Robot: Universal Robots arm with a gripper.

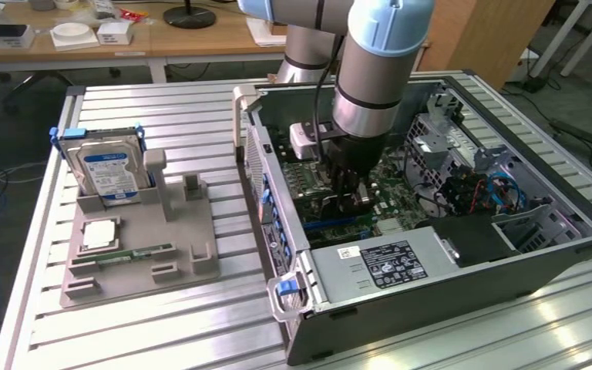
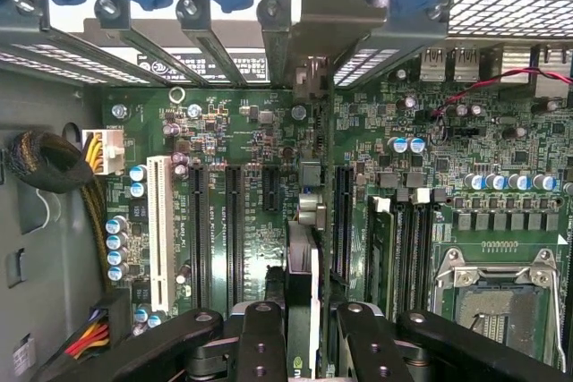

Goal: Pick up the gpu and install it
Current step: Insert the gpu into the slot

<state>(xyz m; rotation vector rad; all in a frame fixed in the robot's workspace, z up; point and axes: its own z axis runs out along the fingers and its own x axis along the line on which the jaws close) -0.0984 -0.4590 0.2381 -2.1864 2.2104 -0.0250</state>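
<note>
In the wrist view the gpu point(image 2: 303, 266) is seen edge-on, a thin card standing upright over the green motherboard point(image 2: 242, 131), among its long black slots. Its silver end bracket point(image 2: 315, 38) reaches the case's rear slot openings. My gripper point(image 2: 304, 342) is shut on the card, with a black finger point(image 2: 260, 337) on each side. In the exterior view my gripper point(image 1: 350, 196) is down inside the open computer case point(image 1: 275, 231), just above the motherboard.
A hard drive point(image 1: 109, 171) stands in a grey holder point(image 1: 142, 262) on the exterior view's left, with a small memory stick point(image 1: 136, 252) lying in it. Inside the case are the power supply point(image 1: 388, 266), a white slot point(image 2: 161, 230), a CPU socket point(image 2: 497, 297) and cable bundles point(image 2: 49, 163).
</note>
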